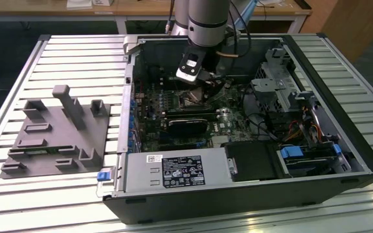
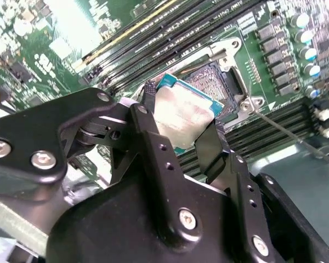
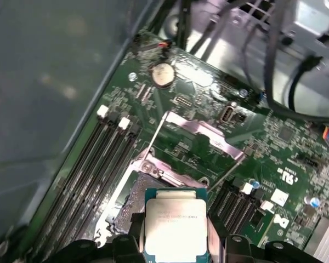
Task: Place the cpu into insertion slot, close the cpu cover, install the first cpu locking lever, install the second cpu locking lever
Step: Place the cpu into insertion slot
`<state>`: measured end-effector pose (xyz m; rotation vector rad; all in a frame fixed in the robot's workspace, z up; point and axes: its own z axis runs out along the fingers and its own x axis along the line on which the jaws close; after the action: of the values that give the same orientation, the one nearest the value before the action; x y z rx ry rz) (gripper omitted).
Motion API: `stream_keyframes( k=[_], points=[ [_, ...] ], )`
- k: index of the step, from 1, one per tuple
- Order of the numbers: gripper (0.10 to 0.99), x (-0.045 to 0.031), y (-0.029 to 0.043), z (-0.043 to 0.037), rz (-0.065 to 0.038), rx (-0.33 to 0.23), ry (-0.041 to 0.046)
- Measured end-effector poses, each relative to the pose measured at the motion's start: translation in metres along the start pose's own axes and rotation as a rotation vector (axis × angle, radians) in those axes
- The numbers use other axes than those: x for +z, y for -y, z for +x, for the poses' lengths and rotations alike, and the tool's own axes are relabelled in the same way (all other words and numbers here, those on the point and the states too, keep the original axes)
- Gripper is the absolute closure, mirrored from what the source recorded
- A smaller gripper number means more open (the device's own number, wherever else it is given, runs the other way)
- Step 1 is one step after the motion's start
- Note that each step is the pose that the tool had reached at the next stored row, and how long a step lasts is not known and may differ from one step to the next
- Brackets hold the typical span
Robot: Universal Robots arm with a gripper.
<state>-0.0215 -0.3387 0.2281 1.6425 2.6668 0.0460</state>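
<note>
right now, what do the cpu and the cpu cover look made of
cpu: the top looks like matte metal, pale silver-grey with a soft sheen; the rim looks like green circuit board.
cpu cover: probably thin stamped steel, bright silver, glinting along its edges.

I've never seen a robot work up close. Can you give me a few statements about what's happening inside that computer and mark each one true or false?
1. The gripper is holding the cpu. True.
2. The cpu sits flat in the slot. False: the gripper holds it over the slot, whose dark centre is partly bare.
3. The cover is shut over the slot. False: it is swung open, away from the slot.
4. The case lies on its side, open side up. True.
5. A grey fixture lies to the exterior view's left of the case. True.
</note>
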Motion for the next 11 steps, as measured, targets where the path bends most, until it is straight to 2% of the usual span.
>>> stream_keyframes(
  k=[11],
  points=[
    [0.545,0.0008,0.0000,0.0000,-0.001,0.194,0.0061]
  ],
)
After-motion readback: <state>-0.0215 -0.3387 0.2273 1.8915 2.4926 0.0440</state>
